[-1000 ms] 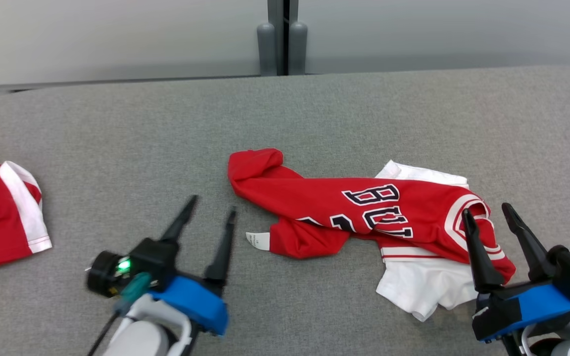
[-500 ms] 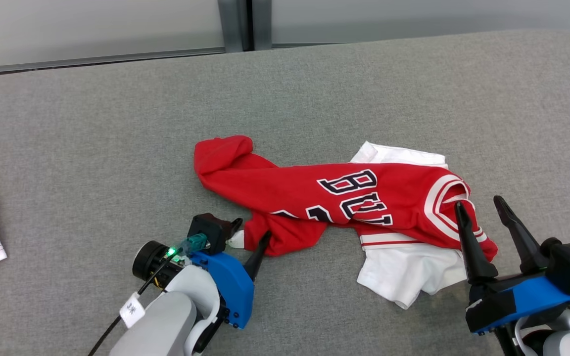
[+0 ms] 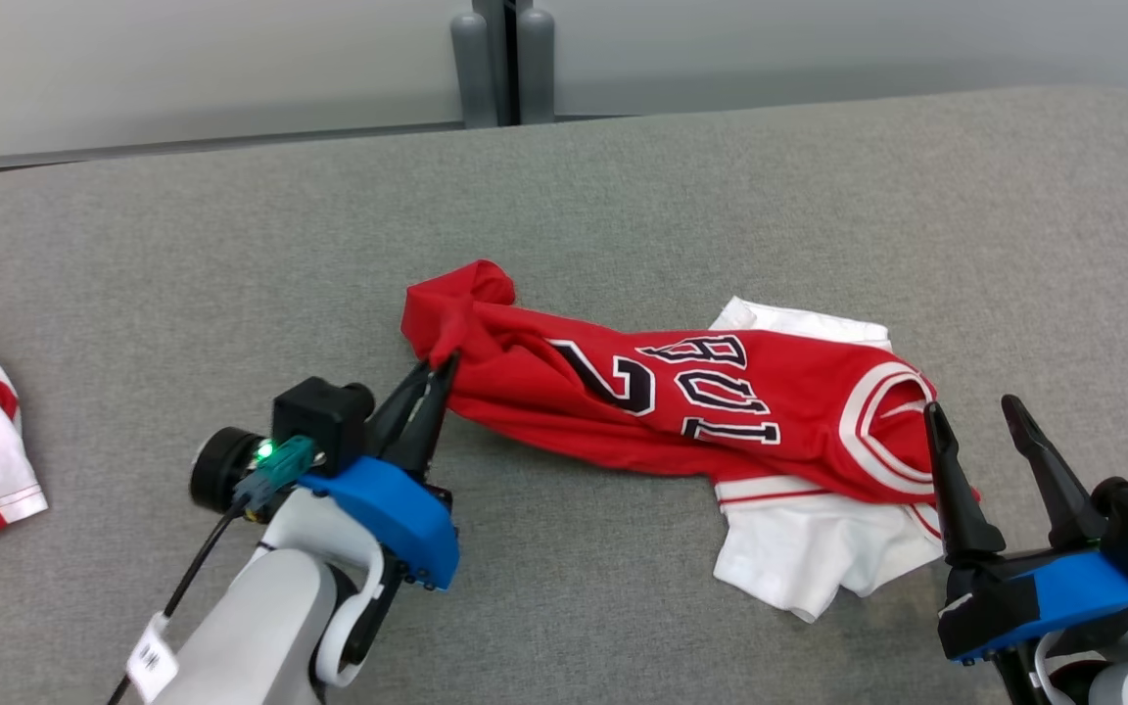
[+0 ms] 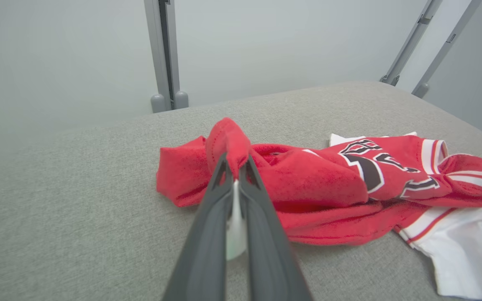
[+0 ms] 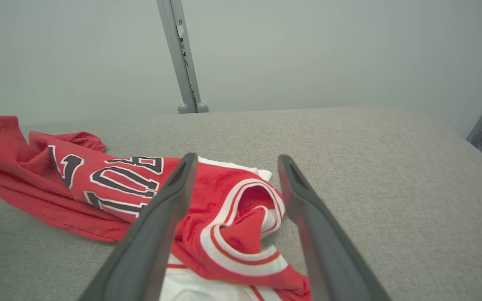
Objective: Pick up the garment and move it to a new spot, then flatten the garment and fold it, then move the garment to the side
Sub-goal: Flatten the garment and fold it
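Where the red garment bunches at its 9 o'clock end, the left end effector pinches a fold, fingers closed tight on the cloth. The garment lies mid-table, stretched toward 3 o'clock across the grey table. At its collar end, the right end effector stands wide, holding nothing.

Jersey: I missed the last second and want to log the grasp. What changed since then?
The left gripper, open short of the jersey a second ago, reached its left end and shut on a red fold, bunching it; the pull has turned the cloth so the numeral 2 shows. The right gripper stayed open by the collar; the white part still lies on the table.
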Available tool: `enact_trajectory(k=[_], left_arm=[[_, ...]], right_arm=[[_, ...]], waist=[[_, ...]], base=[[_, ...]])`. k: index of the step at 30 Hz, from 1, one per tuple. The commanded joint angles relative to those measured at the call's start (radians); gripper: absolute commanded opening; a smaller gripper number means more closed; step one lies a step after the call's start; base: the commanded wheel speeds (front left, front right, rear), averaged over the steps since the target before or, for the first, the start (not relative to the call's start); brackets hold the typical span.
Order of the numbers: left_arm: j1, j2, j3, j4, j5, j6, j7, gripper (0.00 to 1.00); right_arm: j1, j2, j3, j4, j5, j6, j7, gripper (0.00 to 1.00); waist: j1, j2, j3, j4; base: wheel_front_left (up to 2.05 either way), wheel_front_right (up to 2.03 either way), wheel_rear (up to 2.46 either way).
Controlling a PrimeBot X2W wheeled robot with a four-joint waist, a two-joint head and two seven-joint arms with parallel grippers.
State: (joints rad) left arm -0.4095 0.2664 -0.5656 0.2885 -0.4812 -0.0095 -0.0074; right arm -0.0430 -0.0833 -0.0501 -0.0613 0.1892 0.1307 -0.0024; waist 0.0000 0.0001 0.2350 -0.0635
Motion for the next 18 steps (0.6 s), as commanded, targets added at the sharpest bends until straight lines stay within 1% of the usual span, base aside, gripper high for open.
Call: enact_trajectory(k=[1, 8, 10, 12, 14, 16, 18], left_arm=[[0.023, 0.019, 0.016, -0.049, -0.002, 0.022, -0.003, 0.00], [0.171, 0.074, 0.084, -0.302, -0.043, 0.140, 0.058, 0.00], [0.224, 0.076, 0.104, -0.354, -0.058, 0.181, 0.064, 0.00], [0.281, 0.073, 0.135, -0.374, -0.084, 0.222, 0.064, 0.00], [0.333, 0.063, 0.164, -0.365, -0.113, 0.252, 0.054, 0.00], [0.374, 0.053, 0.182, -0.332, -0.139, 0.265, 0.039, 0.00], [0.397, 0.044, 0.191, -0.280, -0.157, 0.261, 0.022, 0.00]], right_arm=[[0.009, 0.005, -0.005, -0.005, -0.002, 0.000, -0.002, 1.00], [0.024, 0.015, -0.012, -0.004, 0.002, 0.000, 0.006, 1.00], [0.025, 0.016, -0.012, -0.005, 0.002, 0.000, 0.005, 1.00], [0.024, 0.018, -0.011, -0.008, 0.002, 0.000, 0.005, 1.00], [0.022, 0.019, -0.012, -0.011, 0.002, 0.000, 0.005, 1.00], [0.018, 0.020, -0.014, -0.013, 0.001, 0.000, 0.003, 1.00], [0.015, 0.020, -0.018, -0.017, -0.002, 0.000, 0.002, 1.00]], waist=[[0.0000, -0.0001, -0.009, 0.006], [0.0000, -0.0001, -0.046, 0.034], [0.0000, -0.0001, -0.047, 0.041], [0.0000, -0.0001, -0.045, 0.046], [0.0000, -0.0001, -0.039, 0.050], [0.0000, -0.0001, -0.033, 0.055], [0.0000, -0.0001, -0.026, 0.060]], base=[[0.00, 0.00, 0.00], [0.00, 0.00, 0.00], [0.00, 0.00, 0.00], [0.00, 0.00, 0.00], [0.00, 0.00, 0.00], [0.00, 0.00, 0.00], [0.00, 0.00, 0.00]])
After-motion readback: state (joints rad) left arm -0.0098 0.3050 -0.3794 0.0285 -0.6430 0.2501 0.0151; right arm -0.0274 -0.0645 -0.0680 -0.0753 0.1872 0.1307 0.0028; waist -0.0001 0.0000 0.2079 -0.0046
